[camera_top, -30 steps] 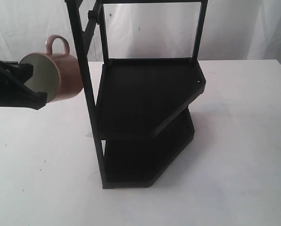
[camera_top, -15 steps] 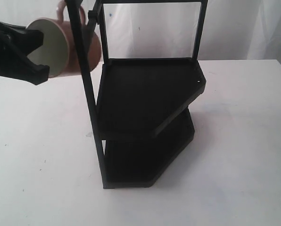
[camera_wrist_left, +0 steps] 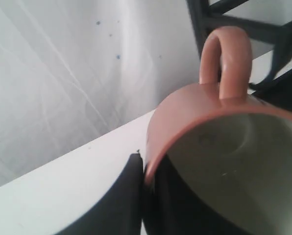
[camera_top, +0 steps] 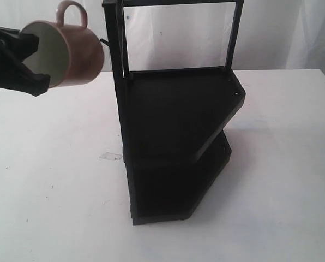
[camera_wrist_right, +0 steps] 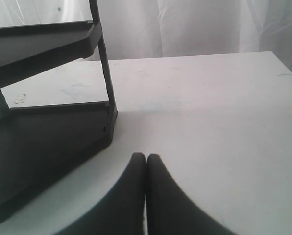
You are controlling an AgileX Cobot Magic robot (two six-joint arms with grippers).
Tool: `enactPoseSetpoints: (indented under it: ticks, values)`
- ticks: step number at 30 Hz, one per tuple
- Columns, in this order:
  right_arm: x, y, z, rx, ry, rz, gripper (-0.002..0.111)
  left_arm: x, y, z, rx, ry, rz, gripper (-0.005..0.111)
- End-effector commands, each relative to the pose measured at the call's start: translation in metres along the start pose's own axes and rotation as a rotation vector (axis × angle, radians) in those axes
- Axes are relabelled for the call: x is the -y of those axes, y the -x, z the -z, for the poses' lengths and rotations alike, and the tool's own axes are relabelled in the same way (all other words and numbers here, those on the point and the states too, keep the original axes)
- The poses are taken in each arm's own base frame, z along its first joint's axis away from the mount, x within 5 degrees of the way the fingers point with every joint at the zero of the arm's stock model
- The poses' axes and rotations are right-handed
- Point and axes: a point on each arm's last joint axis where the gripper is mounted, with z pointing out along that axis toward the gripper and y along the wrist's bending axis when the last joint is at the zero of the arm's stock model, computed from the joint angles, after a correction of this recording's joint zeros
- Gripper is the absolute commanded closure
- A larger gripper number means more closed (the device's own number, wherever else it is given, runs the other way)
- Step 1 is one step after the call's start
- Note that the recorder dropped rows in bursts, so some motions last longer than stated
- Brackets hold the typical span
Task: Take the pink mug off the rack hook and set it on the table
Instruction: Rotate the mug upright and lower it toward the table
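Dusty-pink ceramic mug point(camera_top: 70, 52) on its side, handle at twelve o'clock, rim pinched by left black fingers point(camera_wrist_left: 126, 196); thin black rack hook point(camera_top: 103, 40) just beside at three, white desk point(camera_top: 53, 180) at six. Right fingers point(camera_wrist_right: 136, 196) pressed together, empty.

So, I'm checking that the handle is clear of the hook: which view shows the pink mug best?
The exterior view: the pink mug, handle up, held by the left gripper, is apart from the rack hook. The left wrist view shows only its rim and empty handle close up; the right wrist view shows no mug.
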Motion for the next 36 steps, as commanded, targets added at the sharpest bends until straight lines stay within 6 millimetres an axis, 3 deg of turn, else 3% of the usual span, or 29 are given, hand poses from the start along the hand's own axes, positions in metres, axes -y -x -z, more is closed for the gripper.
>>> enactPoseSetpoints:
  ticks: [1, 6, 11, 14, 18, 28, 36]
  values:
    - [0.001, -0.001, 0.000, 0.014, -0.004, 0.008, 0.108, -0.007, 0.001, 0.004, -0.025, 0.074, -0.038, 0.107]
    - [0.001, -0.001, 0.000, 0.014, -0.004, 0.008, 0.108, -0.022, -0.005, 0.005, -0.099, 0.188, -0.195, 0.107]
    - [0.001, -0.001, 0.000, 0.011, -0.005, 0.008, 0.108, -0.029, -0.015, 0.005, -0.159, 0.248, -0.211, 0.107]
    - [0.001, -0.001, 0.000, 0.011, -0.005, 0.008, 0.108, -0.018, -0.051, 0.003, -0.238, 0.203, -0.145, 0.107]
    - [0.001, -0.001, 0.000, 0.011, -0.005, 0.008, 0.108, -0.008, -0.073, 0.003, -0.272, 0.138, -0.118, 0.107]
    - [0.001, -0.001, 0.000, 0.014, -0.004, 0.008, 0.108, -0.010, -0.049, 0.012, -0.157, 0.102, -0.231, 0.107]
    - [0.001, -0.001, 0.000, 0.012, -0.005, 0.008, 0.108, -0.001, -0.052, 0.024, -0.027, 0.014, 0.037, 0.107]
